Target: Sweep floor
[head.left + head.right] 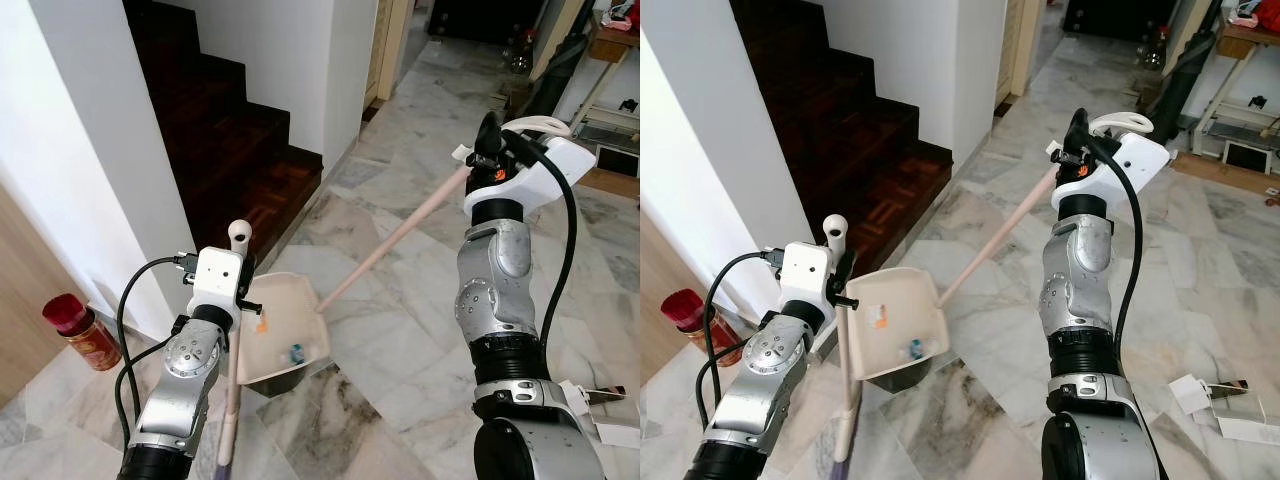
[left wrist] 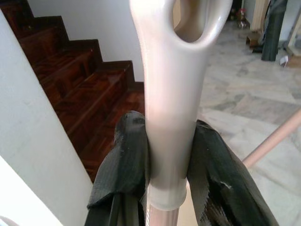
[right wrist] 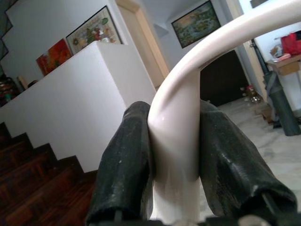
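Grey-veined marble floor (image 1: 420, 330) spreads before you beside dark wooden stairs (image 1: 215, 140). Your left hand (image 2: 167, 165) is clamped on the cream plastic broom handle (image 2: 171, 103); your right hand (image 3: 174, 160) grips the cream long-handled dustpan (image 1: 285, 325), holding bits of debris (image 1: 295, 351).

Glossy veined marble floor (image 1: 420, 330), dark polished wood stairs (image 1: 235, 150), smooth cream plastic dustpan (image 1: 285, 325), matt black fingers (image 2: 124, 160).

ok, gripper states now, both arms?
Left gripper: closed on the broom handle.
Right gripper: closed on the dustpan handle.
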